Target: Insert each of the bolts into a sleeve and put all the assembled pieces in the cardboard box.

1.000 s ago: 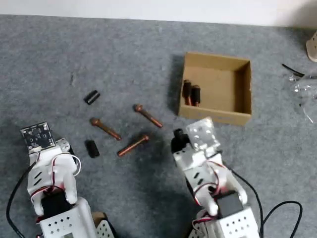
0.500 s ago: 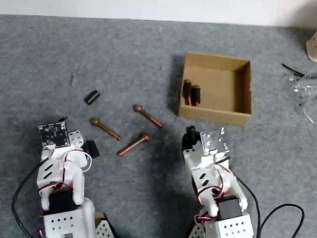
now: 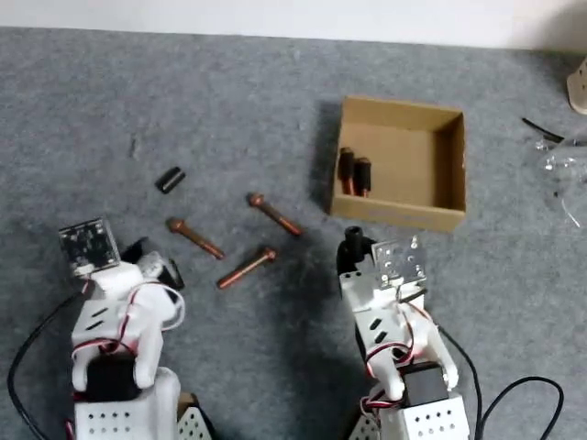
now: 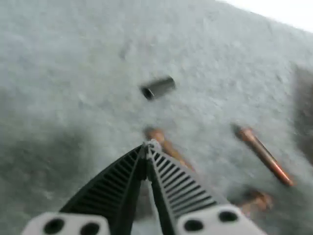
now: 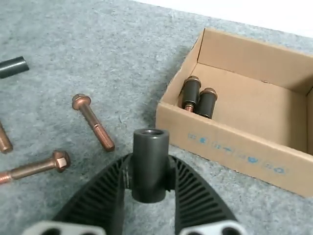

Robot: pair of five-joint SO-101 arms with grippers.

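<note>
Sleeve [image 5: 150, 147] sits in the right gripper [image 5: 150, 169], whose jaws are closed on its lower half only, at the lower middle of the high view, just below the box [image 3: 394, 215]. That shallow hold is the risk: I judge that any of the bolts [image 3: 246, 269] pushed in off-line would catch the rim and tip the sleeve or slide it out. The left gripper [image 4: 149, 146] is closed with nothing in it, its tips well above the table and left of the nearest bolt [image 4: 157, 135], so on going down it could nudge and roll that bolt unless it opens first. The held sleeve's long axis stands upright across the fingers, open end up. Three bolts lie flat left of centre, each slanted differently. Two finished pieces [image 3: 354, 171] lie side by side at the box's left wall.
</note>
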